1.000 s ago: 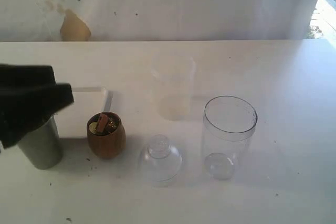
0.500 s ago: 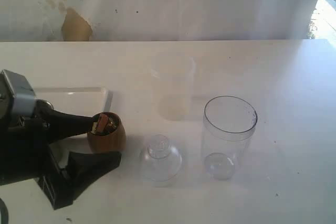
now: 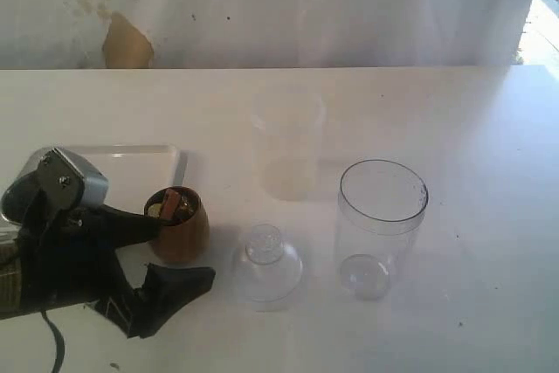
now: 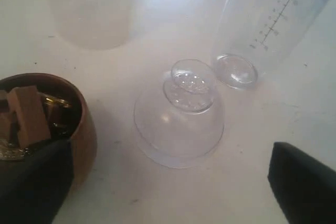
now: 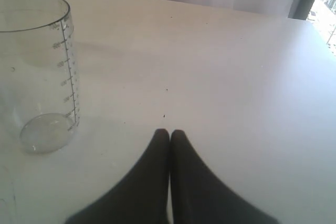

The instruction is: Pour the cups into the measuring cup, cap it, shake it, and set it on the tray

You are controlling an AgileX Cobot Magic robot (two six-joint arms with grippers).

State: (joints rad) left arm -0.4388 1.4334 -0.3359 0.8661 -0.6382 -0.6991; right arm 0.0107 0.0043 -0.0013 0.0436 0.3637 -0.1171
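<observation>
Ok, left gripper [image 3: 185, 249] low in front, jaws wide open, empty; right gripper [image 5: 169, 132] pinched shut, empty. By one left jaw: small rounded brown wooden cup [image 3: 179, 229], clear dome-shaped lid [image 3: 266, 264] beside it, tall clear plastic measuring cup [image 3: 382, 216] upright further right. Behind the wooden cup, shallow white rectangular tray [image 3: 131, 159].

White table [image 3: 489, 128] before a stained white wall [image 3: 349, 6], daylight at right.

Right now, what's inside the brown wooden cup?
A reddish wooden block and small metallic pieces sit in the wooden cup. A black fingertip hides part of its mouth, and anything beneath the pile is covered.
</observation>
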